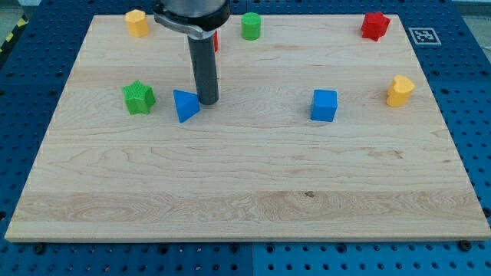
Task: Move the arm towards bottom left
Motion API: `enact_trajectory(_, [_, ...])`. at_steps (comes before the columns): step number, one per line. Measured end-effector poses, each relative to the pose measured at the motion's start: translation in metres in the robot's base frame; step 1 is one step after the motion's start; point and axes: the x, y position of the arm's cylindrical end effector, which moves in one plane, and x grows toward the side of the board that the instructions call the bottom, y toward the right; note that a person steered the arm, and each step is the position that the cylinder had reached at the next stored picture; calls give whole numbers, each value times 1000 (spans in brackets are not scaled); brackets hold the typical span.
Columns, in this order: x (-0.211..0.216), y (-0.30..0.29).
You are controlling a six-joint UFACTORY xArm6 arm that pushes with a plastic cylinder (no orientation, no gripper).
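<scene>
A big wooden board (pixel 253 176) lies flat. Its wood is light, with long lines running from side to side. Under it is a blue table (pixel 476 115) full of small round holes. At the view's top right, just off the board, a small white tag with black squares (pixel 423 34) sits on the blue table. At the view's top left corner a bit of yellow and black striped tape (pixel 11 34) shows.

The arm has no pincer, so nothing opens, shuts or holds. It ends in a straight dark rod that comes down from a round dark part at the view's top. My tip (pixel 208 102) rests on the board, left of the middle. It is just beside the blue triangle block (pixel 185 105), at that block's right edge; I cannot tell if they touch.

The green star block (pixel 139 97) sits a little left of the blue triangle. The blue cube (pixel 324 105) is well to the right of my tip. The yellow block (pixel 400 90) sits near the board's right edge. Along the top edge are another yellow block (pixel 136 23), a green round block (pixel 251 26) and a red star block (pixel 375 25). A bit of one more red block (pixel 216 41) peeks out from behind the rod; its shape is hidden.

The bottom left of the board is bare wood, well away from my tip.
</scene>
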Motion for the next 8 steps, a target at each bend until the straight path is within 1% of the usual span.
enact_trajectory(1, [-17,-15])
enact_trajectory(2, [-17,-15])
enact_trajectory(3, [-3,-27])
enact_trajectory(4, [24,-40])
enact_trajectory(7, [97,-50])
enact_trajectory(8, [108,-53])
